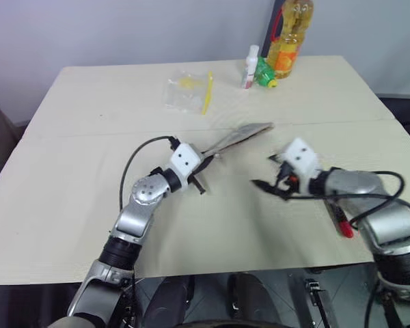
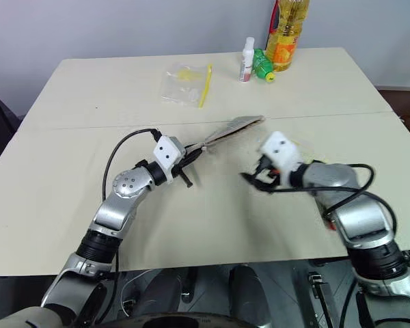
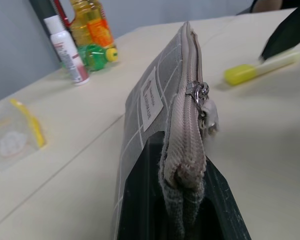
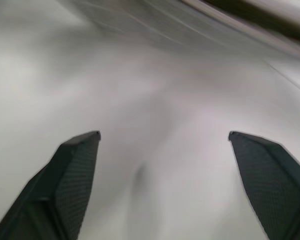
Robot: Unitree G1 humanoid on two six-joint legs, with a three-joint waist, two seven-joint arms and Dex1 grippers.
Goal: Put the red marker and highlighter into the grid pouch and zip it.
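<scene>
My left gripper [image 1: 203, 169] is shut on one end of the grid pouch [image 1: 240, 136], a grey fabric pouch with white grid lines, and holds it on edge above the table's middle. In the left wrist view the pouch's zipper side [image 3: 196, 75] faces up, with the pull [image 3: 200, 93] close to the held end. The pale yellow highlighter [image 3: 257, 67] lies on the table beyond the pouch. My right gripper [image 1: 265, 172] hangs open and empty, right of the pouch. The red marker [image 1: 343, 222] lies on the table beside my right forearm.
A clear plastic bag with a yellow strip [image 1: 188, 91] lies at the back of the table [image 1: 89, 205]. A tall oil bottle [image 1: 291, 37], a small white bottle [image 1: 251, 66] and a green bottle [image 1: 266, 75] stand at the far edge.
</scene>
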